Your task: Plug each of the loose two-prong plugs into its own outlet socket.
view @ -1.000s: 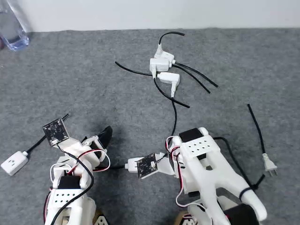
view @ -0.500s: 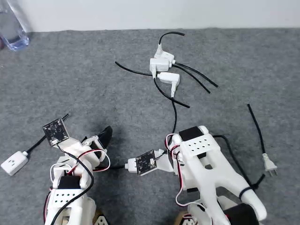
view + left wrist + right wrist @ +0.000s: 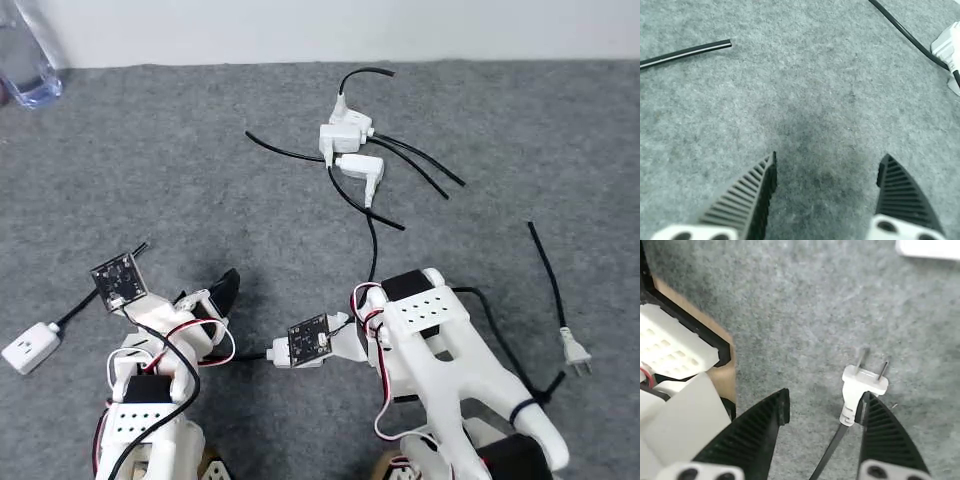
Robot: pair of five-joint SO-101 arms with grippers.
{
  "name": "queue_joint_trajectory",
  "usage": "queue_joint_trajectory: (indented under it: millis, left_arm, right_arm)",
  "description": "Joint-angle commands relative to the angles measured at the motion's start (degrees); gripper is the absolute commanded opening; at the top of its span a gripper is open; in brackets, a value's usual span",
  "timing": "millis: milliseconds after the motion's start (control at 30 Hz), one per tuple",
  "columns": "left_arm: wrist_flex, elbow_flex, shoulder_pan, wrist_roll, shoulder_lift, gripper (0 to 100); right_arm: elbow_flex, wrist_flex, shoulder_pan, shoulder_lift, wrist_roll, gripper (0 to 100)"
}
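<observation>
"Grey carpet (image 3: 200, 180), rough and felt-like, runs to a white wall (image 3: 400, 30) at the far edge. What lies at the left?"

"A boxy white socket (image 3: 28, 348), near-left. To its right the left gripper (image 3: 830, 159) hangs spread over bare carpet, holding nothing."

"And the plug?"

"The plug (image 3: 865, 382) has a white moulded body and two thin metal prongs. It lies inside the right gripper (image 3: 824, 402), whose ribbed black fingers stand apart. It sits against one finger (image 3: 877, 430), not centred. Its long axis runs along the gripper's reach, prongs away from the wrist, black cord (image 3: 832, 450) trailing back."

"So the right arm is nearer."

"Yes. I'd centre the grip first, or the plug may twist. Far centre is what looks like a white socket block (image 3: 345, 135); a second plug (image 3: 573, 352) lies loose at the right."
</observation>
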Motion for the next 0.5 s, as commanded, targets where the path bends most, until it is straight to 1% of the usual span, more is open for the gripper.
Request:
queue_joint_trajectory:
  millis: [0, 67, 267, 467]
  left_arm:
    - [-1.41, -0.31, 0.18, -0.18, -0.62, 31]
    - [-1.41, -0.31, 0.18, -0.18, -0.62, 31]
    - [-1.41, -0.31, 0.18, -0.18, -0.62, 31]
    - [-1.41, -0.31, 0.18, -0.18, -0.62, 31]
  right_arm:
    - [-2.46, -0.57, -0.22, 0.13, -0.62, 21.6]
    - [-1.93, -1.63, -0.22, 0.13, -0.88, 21.6]
    - [5.27, -9.71, -0.31, 0.13, -0.88, 21.6]
    - [6.24, -11.21, -0.13, 0.13, -0.97, 21.6]
